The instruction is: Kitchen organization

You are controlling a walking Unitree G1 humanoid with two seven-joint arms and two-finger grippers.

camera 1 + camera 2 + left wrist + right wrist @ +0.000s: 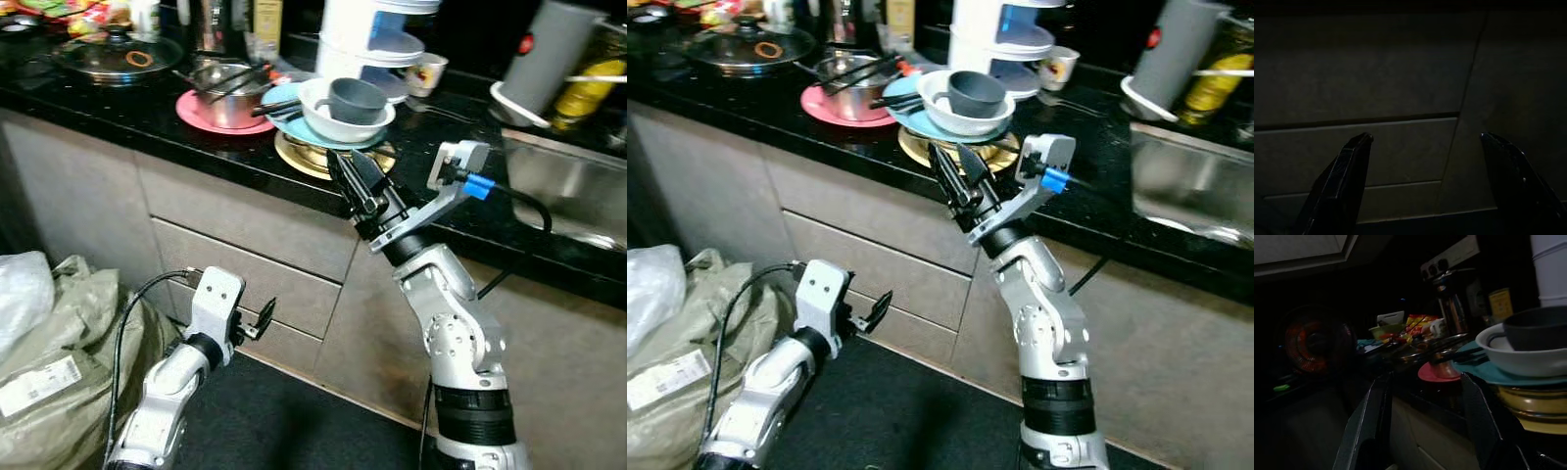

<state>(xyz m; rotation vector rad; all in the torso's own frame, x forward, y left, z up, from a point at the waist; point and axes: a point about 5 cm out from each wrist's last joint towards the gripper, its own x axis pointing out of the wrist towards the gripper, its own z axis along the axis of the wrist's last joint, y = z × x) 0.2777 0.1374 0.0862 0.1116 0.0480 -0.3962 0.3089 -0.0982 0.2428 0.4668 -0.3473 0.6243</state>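
Low left pincer (pixel 263 318) hangs released; right pincer (pixel 355 181), released, nears stacked dishes (pixel 338 122) on the bench (pixel 147 122). Fragile, slippery: grip a rim.

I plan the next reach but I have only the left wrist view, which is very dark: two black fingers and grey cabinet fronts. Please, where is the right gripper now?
Observer: The right gripper is raised at the counter's front edge, fingers open, just in front of the stacked dishes.
Operator: What is in that stack?
Observer: From the bottom: a yellow plate, a teal plate, a white bowl, and a grey cup inside the bowl.
Operator: Is the gripper holding anything?
Observer: No, nothing is between its fingers.
Operator: And my left gripper?
Observer: The left gripper is low, open, in front of the drawer fronts under the counter.
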